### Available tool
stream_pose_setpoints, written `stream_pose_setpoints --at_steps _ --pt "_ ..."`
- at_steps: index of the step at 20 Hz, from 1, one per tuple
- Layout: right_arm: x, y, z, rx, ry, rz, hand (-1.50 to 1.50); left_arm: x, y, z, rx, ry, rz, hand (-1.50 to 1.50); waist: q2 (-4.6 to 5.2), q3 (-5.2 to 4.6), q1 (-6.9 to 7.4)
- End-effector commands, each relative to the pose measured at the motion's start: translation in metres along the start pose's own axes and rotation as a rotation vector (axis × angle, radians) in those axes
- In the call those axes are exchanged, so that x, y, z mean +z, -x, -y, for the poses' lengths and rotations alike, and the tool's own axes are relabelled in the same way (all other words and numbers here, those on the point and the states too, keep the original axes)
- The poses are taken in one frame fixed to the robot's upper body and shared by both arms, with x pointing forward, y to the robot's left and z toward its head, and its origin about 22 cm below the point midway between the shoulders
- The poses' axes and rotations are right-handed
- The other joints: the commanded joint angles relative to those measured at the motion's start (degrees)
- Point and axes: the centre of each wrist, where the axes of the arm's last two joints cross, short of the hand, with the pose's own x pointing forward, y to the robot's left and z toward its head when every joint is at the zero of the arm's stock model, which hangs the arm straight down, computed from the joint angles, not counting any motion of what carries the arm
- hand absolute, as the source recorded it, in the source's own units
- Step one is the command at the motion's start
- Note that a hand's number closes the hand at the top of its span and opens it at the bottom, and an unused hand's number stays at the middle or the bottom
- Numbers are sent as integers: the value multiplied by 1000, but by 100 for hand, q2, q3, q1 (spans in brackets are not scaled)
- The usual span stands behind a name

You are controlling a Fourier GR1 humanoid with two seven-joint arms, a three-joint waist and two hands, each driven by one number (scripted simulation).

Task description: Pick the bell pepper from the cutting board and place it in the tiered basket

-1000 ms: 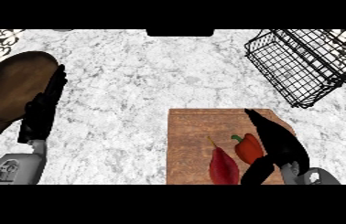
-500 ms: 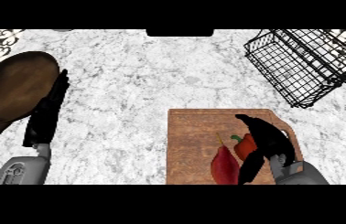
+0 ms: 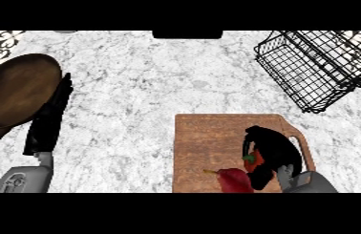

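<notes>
On the wooden cutting board (image 3: pixel 211 142) at the lower right, my right hand (image 3: pixel 271 149) curls over the red bell pepper (image 3: pixel 254 160). Only a red sliver and the green stem show beside the fingers. A dark red pear (image 3: pixel 235 180) lies on the board just left of the hand, at the lower edge. The black wire tiered basket (image 3: pixel 310 66) stands at the upper right, well apart from the hand. My left hand (image 3: pixel 49 116) rests open at the left, fingers straight and pointing up.
A dark brown round pan (image 3: pixel 21 90) lies at the far left, partly under my left hand. A black object (image 3: pixel 187 34) sits at the counter's far edge. White marble counter (image 3: pixel 141 85) spreads between board, pan and basket.
My right hand has curled down over the bell pepper, hiding most of it, and drawn toward the lower edge. The left hand has shifted only slightly.
</notes>
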Motion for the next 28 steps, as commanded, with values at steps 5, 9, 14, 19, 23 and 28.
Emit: stream_pose_setpoints --at_steps 5,9,14,19,23,28 --pt "-32 -49 44 -289 106 -177 150 -10 -10 12 14 28 35 0 138 37 259" --pt "-44 -25 88 -486 327 -403 150 -12 -19 10 -6 37 75 0 300 19 507" --pt "-47 -39 144 -629 592 -509 150 -13 -23 23 3 87 89 0 304 13 754" --pt "-30 -50 200 -669 946 -527 150 -17 -30 32 6 101 110 0 314 -4 856" --pt "-18 -59 236 -627 1179 -584 150 -20 -33 25 -5 118 98 0 305 1 944" --pt "-1 -82 275 -571 1348 -684 150 -24 -36 28 4 126 104 0 283 -4 940"
